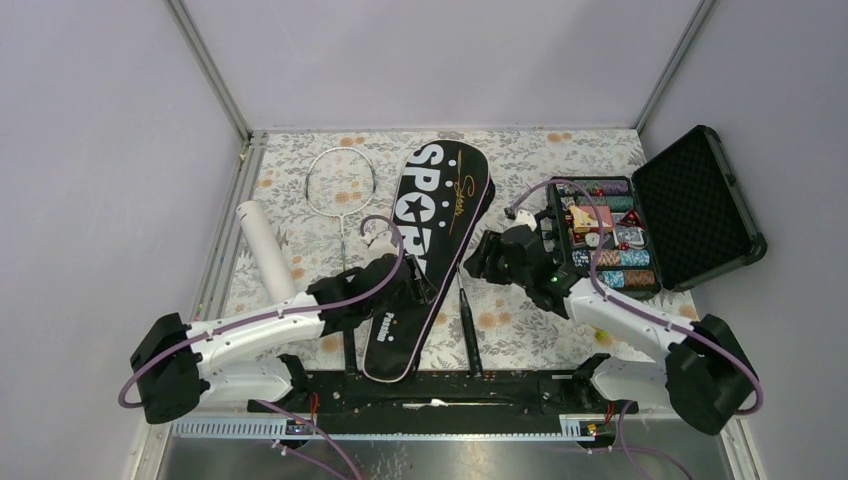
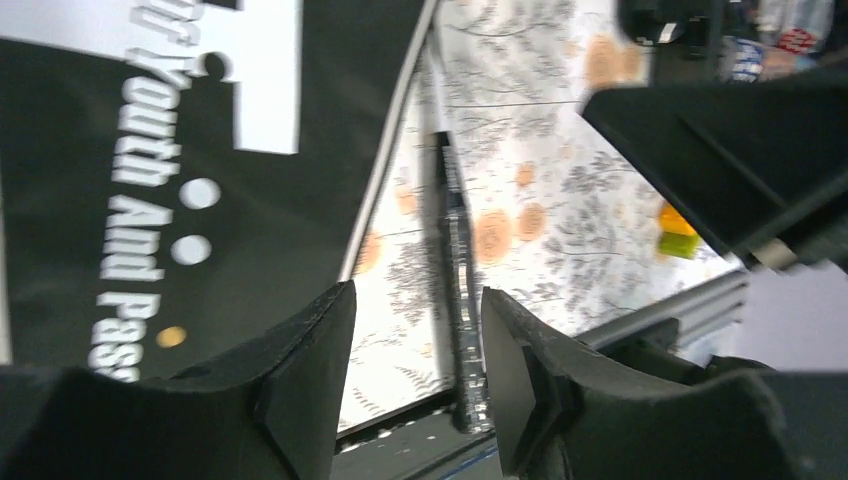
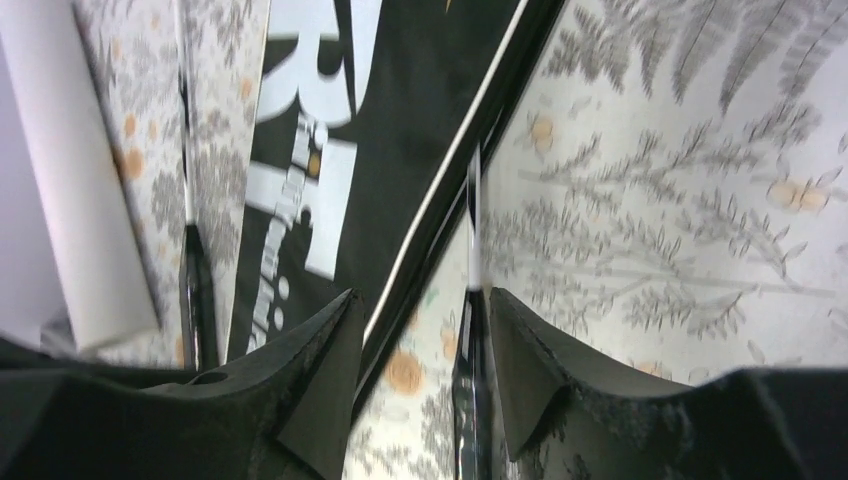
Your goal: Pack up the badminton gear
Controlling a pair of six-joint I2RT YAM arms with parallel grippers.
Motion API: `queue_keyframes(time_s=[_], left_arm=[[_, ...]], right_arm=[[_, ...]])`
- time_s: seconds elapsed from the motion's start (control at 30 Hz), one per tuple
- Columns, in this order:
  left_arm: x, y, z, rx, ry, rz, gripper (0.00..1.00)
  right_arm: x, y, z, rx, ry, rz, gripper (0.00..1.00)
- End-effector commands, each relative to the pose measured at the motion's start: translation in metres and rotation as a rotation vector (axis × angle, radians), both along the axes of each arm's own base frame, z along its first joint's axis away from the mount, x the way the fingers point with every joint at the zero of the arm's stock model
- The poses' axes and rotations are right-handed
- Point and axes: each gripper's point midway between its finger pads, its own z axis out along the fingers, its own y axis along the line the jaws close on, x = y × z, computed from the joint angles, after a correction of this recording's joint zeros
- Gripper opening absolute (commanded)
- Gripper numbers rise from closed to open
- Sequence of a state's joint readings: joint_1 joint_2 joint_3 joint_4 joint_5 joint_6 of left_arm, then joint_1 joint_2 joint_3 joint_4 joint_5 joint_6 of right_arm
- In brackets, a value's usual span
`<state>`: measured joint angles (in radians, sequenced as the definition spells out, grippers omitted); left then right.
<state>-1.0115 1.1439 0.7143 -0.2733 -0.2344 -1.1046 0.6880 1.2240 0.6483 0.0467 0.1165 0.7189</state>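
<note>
The long black "SPORT" racket bag [image 1: 432, 245] lies in the middle of the table. One racket [image 1: 341, 182] lies to its left, its black handle near the front edge. The second racket's black handle [image 1: 468, 328] sticks out to the right of the bag, and its head is hidden. The white tube [image 1: 264, 250] lies at the left. My left gripper [image 1: 418, 284] is open over the bag's narrow end; its view shows the bag [image 2: 150, 150] and that handle [image 2: 455, 290] below the gap. My right gripper [image 1: 476, 262] is open, and the handle [image 3: 470, 380] lies close to its right finger. I see no shuttlecock.
An open black hard case [image 1: 690, 215] with coloured poker chips stands at the right. A small yellow-green object [image 1: 602, 338] lies near the right arm's base. A black rail [image 1: 440, 385] runs along the front edge. Grey walls close in the left, back and right sides.
</note>
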Motion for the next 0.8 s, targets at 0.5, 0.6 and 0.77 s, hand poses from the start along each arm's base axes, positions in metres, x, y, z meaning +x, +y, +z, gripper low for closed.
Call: queue_keyframes(time_s=[0.5, 0.6, 0.77], left_arm=[[0.037, 0.106, -0.056, 0.275, 0.139, 0.093, 0.63], [0.038, 0.109, -0.071, 0.310, 0.182, 0.073, 0.65], [0.039, 0.103, -0.087, 0.310, 0.251, 0.030, 0.66]], right_arm=[[-0.107, 0.015, -0.078, 0.013, 0.315, 0.238, 0.61], [-0.109, 0.014, -0.083, -0.023, 0.337, 0.207, 0.61], [-0.111, 0.007, -0.092, -0.060, 0.361, 0.143, 0.58]])
